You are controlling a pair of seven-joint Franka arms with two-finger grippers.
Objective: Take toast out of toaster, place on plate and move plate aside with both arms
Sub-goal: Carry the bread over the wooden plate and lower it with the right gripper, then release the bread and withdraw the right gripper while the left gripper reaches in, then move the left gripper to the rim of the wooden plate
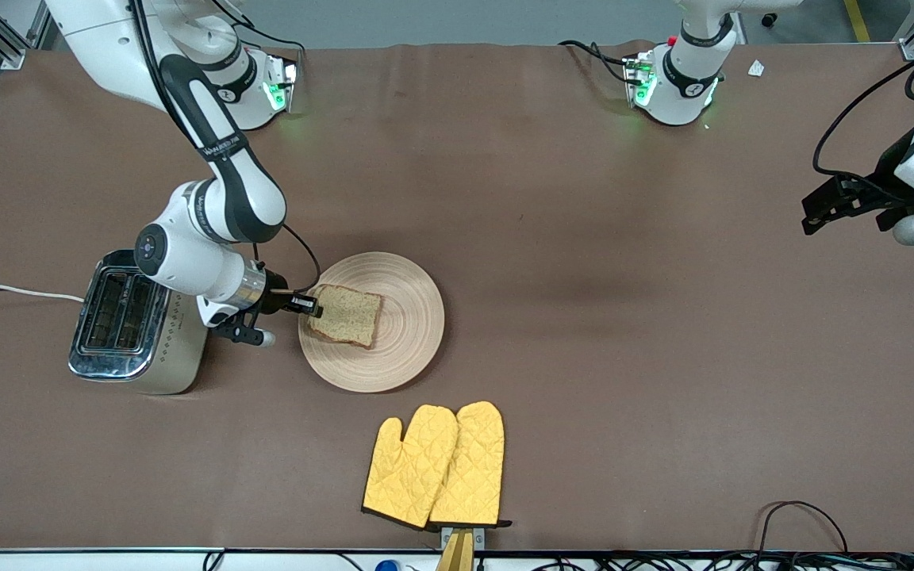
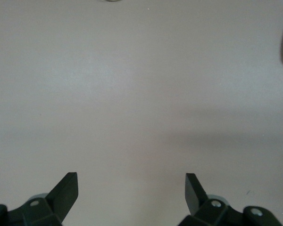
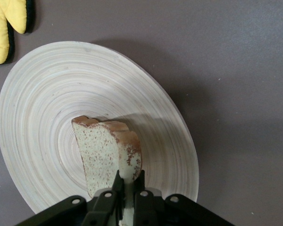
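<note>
- Toast (image 1: 346,316) is lying on the plate (image 1: 405,349), toward the toaster's side of it, with the right hand (image 1: 310,305) pinching its edge between fingers closed tight on the crust; the right wrist view is showing the slice (image 3: 104,153) tilted up from the plate (image 3: 37,122) where it is gripped.
- Nearest the front camera, a pair of yellow oven mitts (image 1: 435,465) is lying flat on the brown worktop (image 1: 624,357).
- Beside the plate, toward the right arm's end, a chrome toaster (image 1: 136,321) is standing with its slots facing up.
- Over bare worktop at the left arm's end, the left hand (image 2: 131,190) is waiting, its fingers spread wide with nothing between them.
</note>
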